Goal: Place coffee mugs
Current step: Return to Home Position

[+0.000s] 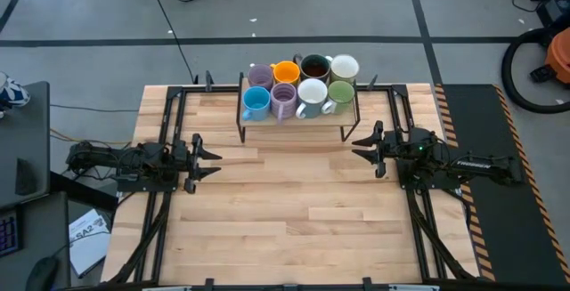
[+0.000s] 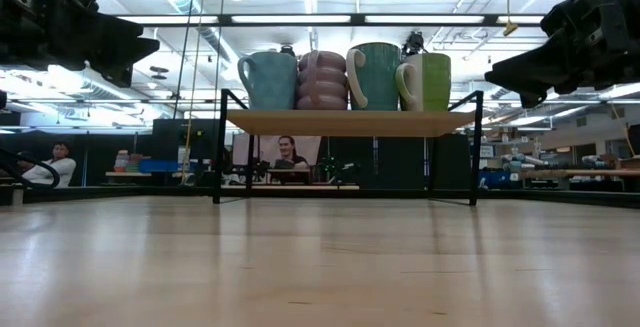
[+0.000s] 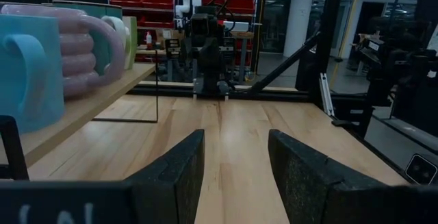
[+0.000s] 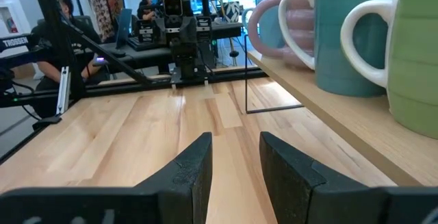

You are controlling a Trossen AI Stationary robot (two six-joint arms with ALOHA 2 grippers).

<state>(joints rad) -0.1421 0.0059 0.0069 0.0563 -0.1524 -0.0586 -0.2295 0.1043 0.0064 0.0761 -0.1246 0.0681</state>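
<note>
Several coffee mugs stand upright in two rows on a small raised wooden shelf [image 1: 301, 120] at the middle of the table's far edge. Among them are a blue mug [image 1: 256, 103], a lavender mug [image 1: 283, 101], an orange mug [image 1: 286, 71] and a pale green mug [image 1: 341, 94]. The shelf [image 2: 350, 122] rests on black wire legs. My left gripper [image 1: 210, 157] hovers open at the table's left and points level toward the right. My right gripper [image 1: 360, 142] hovers open at the right and points left. Nothing sits between the fingers of either gripper [image 3: 236, 172] [image 4: 235, 166].
Black frame rails [image 1: 169, 113] run along the table's left and right sides beside the arms. The wooden tabletop [image 1: 294, 202] stretches between the two grippers and on to the near edge. People [image 2: 288, 153] sit in the room beyond the table.
</note>
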